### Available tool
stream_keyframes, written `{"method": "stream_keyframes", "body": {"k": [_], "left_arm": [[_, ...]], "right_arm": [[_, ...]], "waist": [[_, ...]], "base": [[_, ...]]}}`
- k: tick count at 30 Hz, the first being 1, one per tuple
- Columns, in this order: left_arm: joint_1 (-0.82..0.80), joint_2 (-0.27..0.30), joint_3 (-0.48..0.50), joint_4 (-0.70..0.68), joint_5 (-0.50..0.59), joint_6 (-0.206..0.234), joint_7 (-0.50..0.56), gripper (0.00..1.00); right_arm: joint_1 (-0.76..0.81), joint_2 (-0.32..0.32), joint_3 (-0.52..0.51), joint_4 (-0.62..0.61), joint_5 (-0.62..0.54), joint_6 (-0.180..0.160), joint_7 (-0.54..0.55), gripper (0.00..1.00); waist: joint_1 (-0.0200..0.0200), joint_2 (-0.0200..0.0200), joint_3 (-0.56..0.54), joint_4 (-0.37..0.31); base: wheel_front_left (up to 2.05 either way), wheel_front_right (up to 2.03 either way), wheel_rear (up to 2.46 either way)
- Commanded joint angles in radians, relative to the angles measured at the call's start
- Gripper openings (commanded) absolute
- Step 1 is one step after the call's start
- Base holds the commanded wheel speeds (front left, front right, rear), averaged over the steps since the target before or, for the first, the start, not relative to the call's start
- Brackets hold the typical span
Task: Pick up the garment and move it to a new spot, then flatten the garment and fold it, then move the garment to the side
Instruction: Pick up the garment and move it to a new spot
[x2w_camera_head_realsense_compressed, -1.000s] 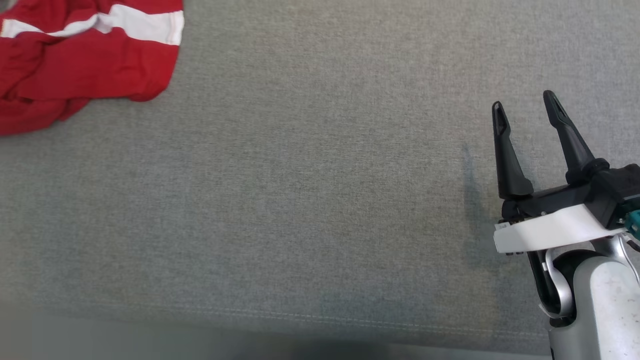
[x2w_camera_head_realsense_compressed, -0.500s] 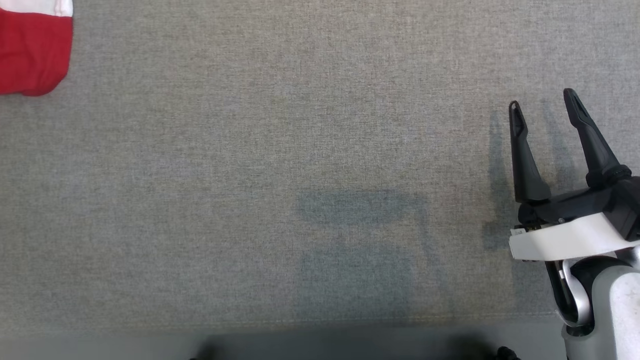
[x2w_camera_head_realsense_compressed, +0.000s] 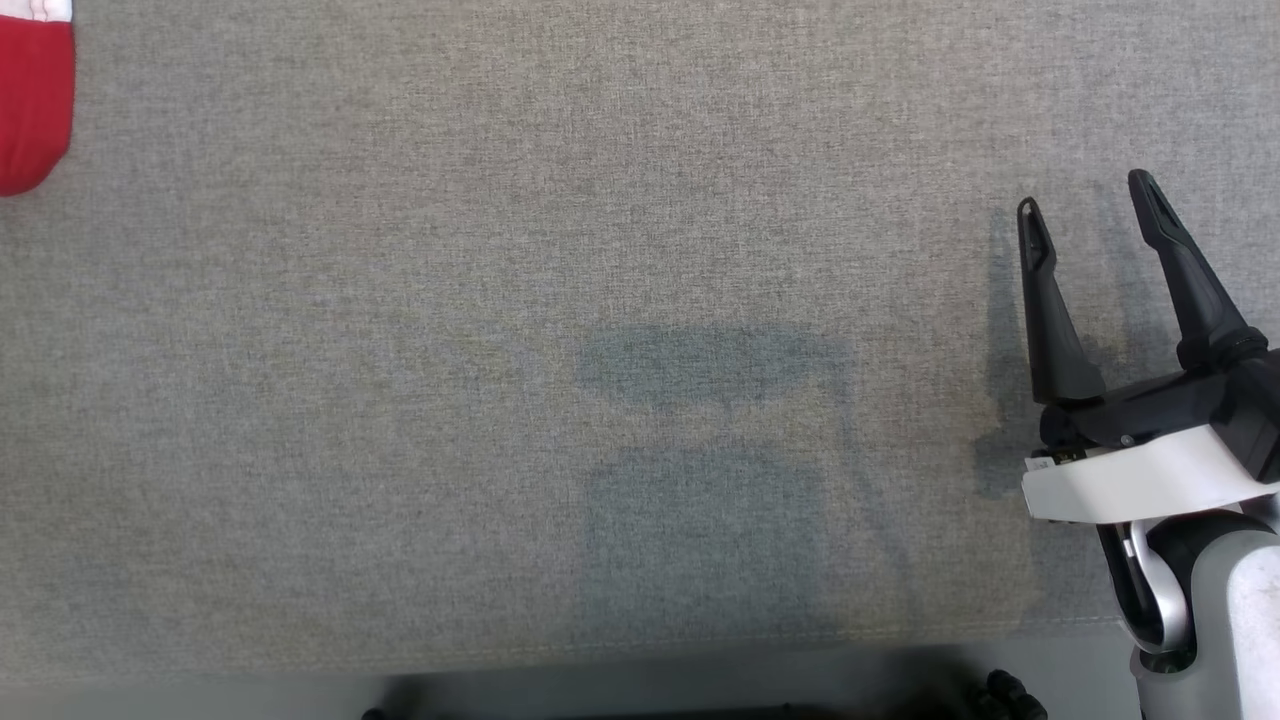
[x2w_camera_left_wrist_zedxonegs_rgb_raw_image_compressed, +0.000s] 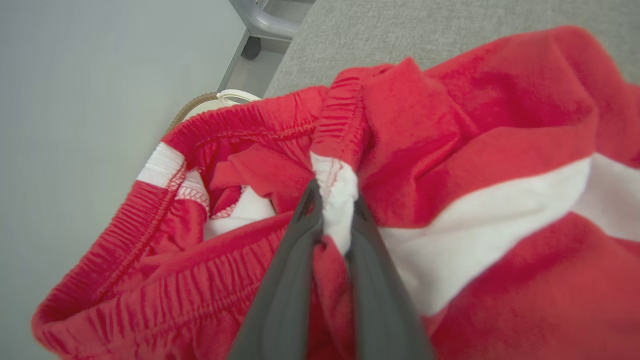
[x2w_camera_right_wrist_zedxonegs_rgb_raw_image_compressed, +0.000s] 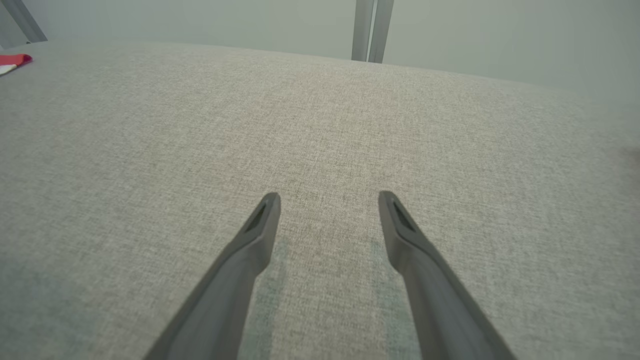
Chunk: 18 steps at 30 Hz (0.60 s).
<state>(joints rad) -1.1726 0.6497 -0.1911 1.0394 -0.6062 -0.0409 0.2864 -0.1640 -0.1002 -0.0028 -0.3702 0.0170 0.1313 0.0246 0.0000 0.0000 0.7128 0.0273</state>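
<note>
Garment, red with white stripe, bunched at far left of grey surface, white waistband patch clamped in left gripper, right gripper spread wide, empty, over surface's right side

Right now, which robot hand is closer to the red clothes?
Left. The left gripper is pinching the red garment, its fingers closed on a white-striped fold. The right gripper is open above the grey surface, far across from the garment.

Grey woven fabric surface, soft shadows across it; pale grey-green wall; grey upright post behind.
</note>
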Motion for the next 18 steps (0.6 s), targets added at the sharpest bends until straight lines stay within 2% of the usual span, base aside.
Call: {"method": "stream_keyframes", "body": {"k": [1, 8, 18], "left_arm": [[-0.015, -0.003, -0.003, 0.009, 0.000, -0.010, -0.010, 0.00], [-0.045, -0.009, -0.024, 0.035, 0.004, -0.044, -0.036, 0.00], [-0.073, -0.022, -0.091, 0.005, -0.015, -0.086, 0.088, 0.00]], "right_arm": [[-0.006, -0.001, 0.002, 0.000, 0.006, -0.001, -0.004, 1.00], [-0.026, 0.004, 0.011, 0.032, 0.012, -0.001, -0.021, 1.00], [-0.036, 0.021, 0.034, 0.126, 0.034, -0.001, -0.063, 1.00]], "waist": [[0.0000, 0.0000, -0.005, 0.002], [0.0000, 0.0000, -0.056, 0.003], [0.0000, 0.0000, -0.203, -0.019]], "base": [[0.00, 0.00, 0.00], [0.00, 0.00, 0.00], [0.00, 0.00, 0.00]]}}
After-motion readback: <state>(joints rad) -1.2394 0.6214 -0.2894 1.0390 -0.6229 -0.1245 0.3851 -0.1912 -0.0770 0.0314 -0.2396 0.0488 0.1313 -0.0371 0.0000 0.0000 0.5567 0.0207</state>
